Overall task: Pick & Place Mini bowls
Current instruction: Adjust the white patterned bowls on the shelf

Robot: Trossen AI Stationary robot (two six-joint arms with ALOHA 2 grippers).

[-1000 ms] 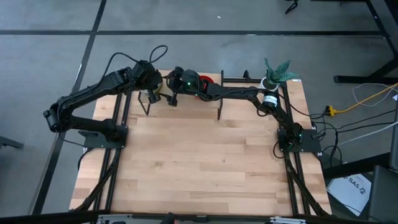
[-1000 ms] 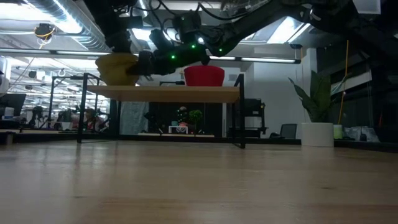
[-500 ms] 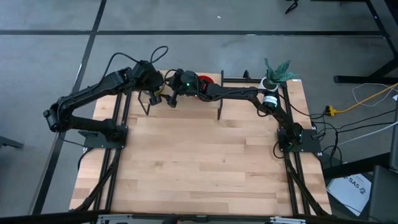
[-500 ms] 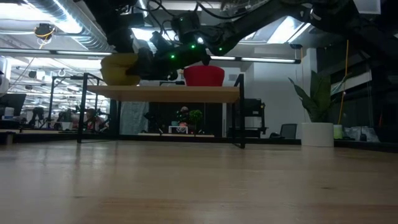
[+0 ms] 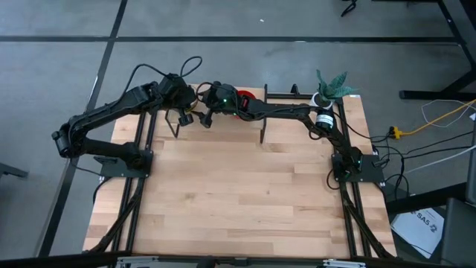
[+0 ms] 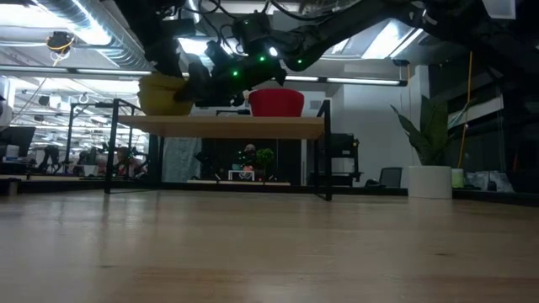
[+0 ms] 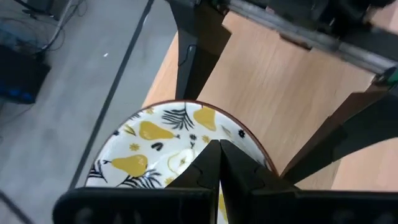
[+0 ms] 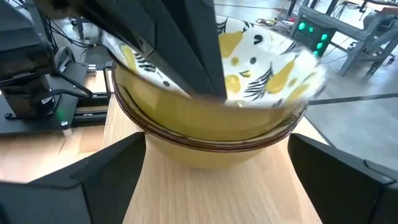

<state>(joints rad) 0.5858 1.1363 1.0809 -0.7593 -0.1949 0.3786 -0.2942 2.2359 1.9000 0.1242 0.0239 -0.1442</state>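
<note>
A small bowl point(image 7: 168, 146), white inside with yellow pears and dark leaves and yellow on the outside, sits at the left end of a low wooden shelf point(image 6: 227, 126) that stands along the far edge of the bench point(image 5: 238, 193). In the right wrist view it seems to rest on top of at least one more bowl of the same kind, since extra rims show beneath it; how many are stacked there I cannot tell. The left gripper point(image 7: 214, 165) has its fingers pressed together on the bowl's rim, one finger inside and one outside, pinching the wall.

Apart from this bowl, toward the right end of the shelf, sits a plain red bowl point(image 6: 275, 103). It may also be a stack, but the views do not settle that.

The right gripper point(image 8: 214, 174) reaches in from the other side, its fingers spread wide on either side of the yellow bowl, not touching it. From above, the two arms meet over the shelf near the far left corner of the bench.

A white plant pot point(image 6: 429, 181) with a green plant stands at the far right corner, apart from the work.

As for progress, my judgement is that the job is under way: bowls are gathered on the shelf, one is gripped there, and the open wooden surface in front holds none. Whether this bowl is arriving or leaving, the pictures do not say.
</note>
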